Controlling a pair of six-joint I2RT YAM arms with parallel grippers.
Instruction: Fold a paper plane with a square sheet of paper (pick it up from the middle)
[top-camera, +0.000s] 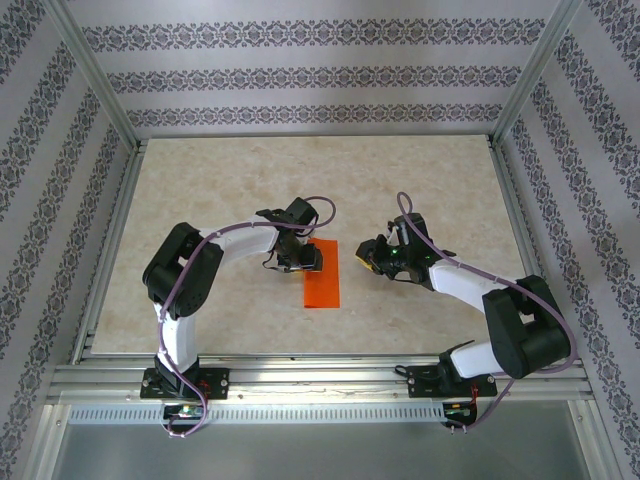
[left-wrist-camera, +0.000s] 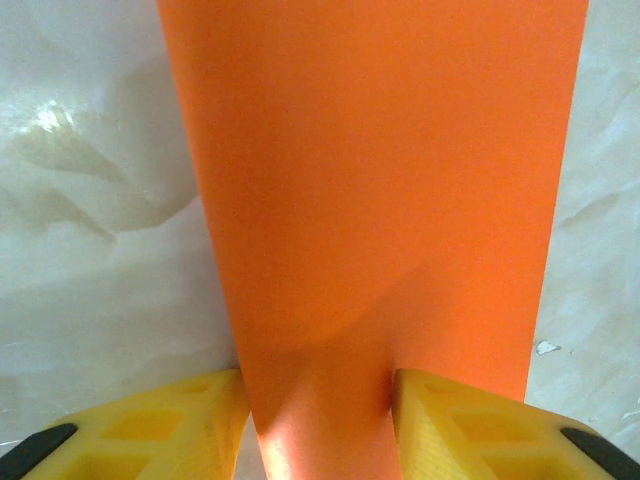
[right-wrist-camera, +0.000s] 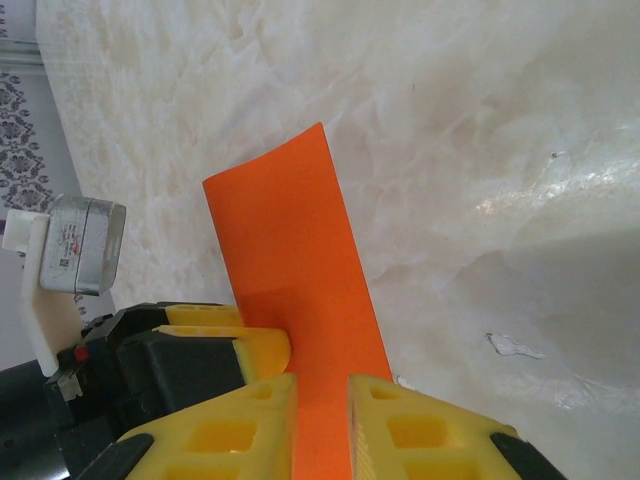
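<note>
One gripper is at the orange sheet (top-camera: 322, 285): left gripper (left-wrist-camera: 318, 400) at its ten o'clock corner, right gripper (right-wrist-camera: 322, 400) clear of it; we should align edges before creasing.

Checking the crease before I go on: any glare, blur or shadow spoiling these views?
Top view: even light, soft shadows beside the arms, paper sharp. Left wrist: paper goes soft near the left tool, a shadow across it there, glare on the table upper left. Right wrist: paper edges crisp, table glare at right.
</note>
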